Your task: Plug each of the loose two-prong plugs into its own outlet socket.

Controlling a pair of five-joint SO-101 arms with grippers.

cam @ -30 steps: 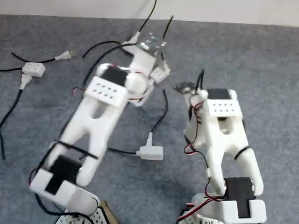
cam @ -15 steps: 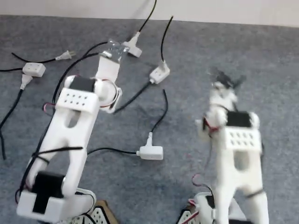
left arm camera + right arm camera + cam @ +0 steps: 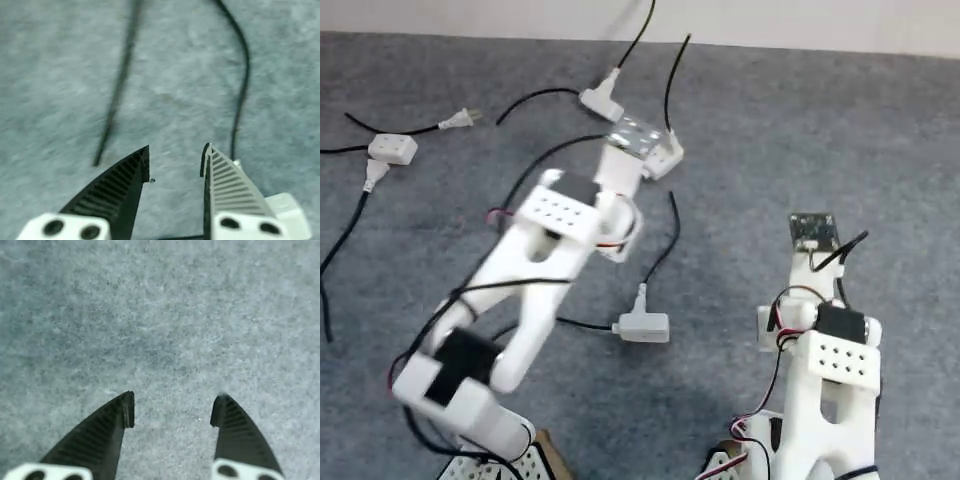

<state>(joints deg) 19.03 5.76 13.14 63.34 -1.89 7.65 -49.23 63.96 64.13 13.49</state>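
- Two-prong plug point(image 3: 460, 120) lies loose at the far left of the grey carpet point(image 3: 880, 130), prongs bare, on a black cord.
- Near it sits a white socket block point(image 3: 392, 148). A second plug head point(image 3: 372, 172) touches its near edge and may be seated in it, though the high view is too coarse to be sure.
- Between the two arms lies a middle connector point(image 3: 642, 326), with a small white plug point(image 3: 640, 296) against its far side.
- Left gripper point(image 3: 175, 160) hangs over the carpet, jaws partly parted and holding nothing. A white connector body point(image 3: 285, 210) lies just beside its white finger, with a thin cord point(image 3: 241, 75) running up to it.
- Seen from above, the left arm stretches to the far middle, with a far connector point(image 3: 600, 100) just beyond its wrist.
- Right gripper point(image 3: 175, 407) is spread open and empty above grey carpet on the right side.
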